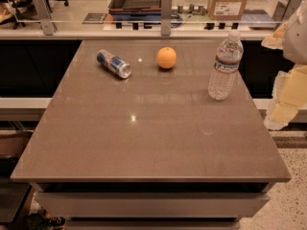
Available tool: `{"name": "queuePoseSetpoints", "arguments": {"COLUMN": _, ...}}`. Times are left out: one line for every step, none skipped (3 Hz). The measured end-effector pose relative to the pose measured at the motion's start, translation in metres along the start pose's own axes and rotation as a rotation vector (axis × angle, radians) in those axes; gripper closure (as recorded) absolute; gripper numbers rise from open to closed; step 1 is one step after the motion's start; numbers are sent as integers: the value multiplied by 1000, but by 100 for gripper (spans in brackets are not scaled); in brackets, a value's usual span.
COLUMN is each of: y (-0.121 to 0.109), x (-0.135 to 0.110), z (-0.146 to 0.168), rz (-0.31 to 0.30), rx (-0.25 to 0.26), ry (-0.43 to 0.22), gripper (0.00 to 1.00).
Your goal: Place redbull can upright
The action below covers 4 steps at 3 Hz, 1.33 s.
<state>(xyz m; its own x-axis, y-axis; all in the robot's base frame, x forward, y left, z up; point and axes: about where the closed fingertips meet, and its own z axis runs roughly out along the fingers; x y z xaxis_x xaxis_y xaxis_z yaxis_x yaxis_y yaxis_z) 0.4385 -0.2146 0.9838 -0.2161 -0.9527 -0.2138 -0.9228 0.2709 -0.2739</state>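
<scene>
The redbull can (pixel 113 63) lies on its side at the far left of the brown table (pixel 144 143). It is blue and silver, and its silver end faces the front right. My gripper (pixel 288 97) shows as a pale yellow and white shape at the right edge of the view. It is off the table's right side, far from the can, and holds nothing that I can see.
An orange (pixel 166 57) sits just right of the can. A clear plastic water bottle (pixel 225 65) stands upright at the far right of the table. A counter with a glass rail (pixel 144 28), a tray and a cardboard box (pixel 229 0) runs behind the table.
</scene>
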Motion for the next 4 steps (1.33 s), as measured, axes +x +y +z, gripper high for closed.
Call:
{"name": "queuePoseSetpoints", "arguments": {"y": -3, "x": -1, "z": -3, "rz": 3, "rx": 16, "ry": -7, "gripper": 0}}
{"name": "queuePoseSetpoints", "arguments": {"y": -15, "x": -11, "z": -12, "rz": 24, "rx": 30, "ry": -8, "gripper": 0}}
{"name": "queuePoseSetpoints", "arguments": {"y": -32, "x": -26, "z": -20, "rz": 66, "rx": 20, "ry": -40, "gripper": 0}}
{"name": "queuePoseSetpoints", "arguments": {"y": -55, "x": -50, "z": -27, "rz": 107, "rx": 20, "ry": -101, "gripper": 0}}
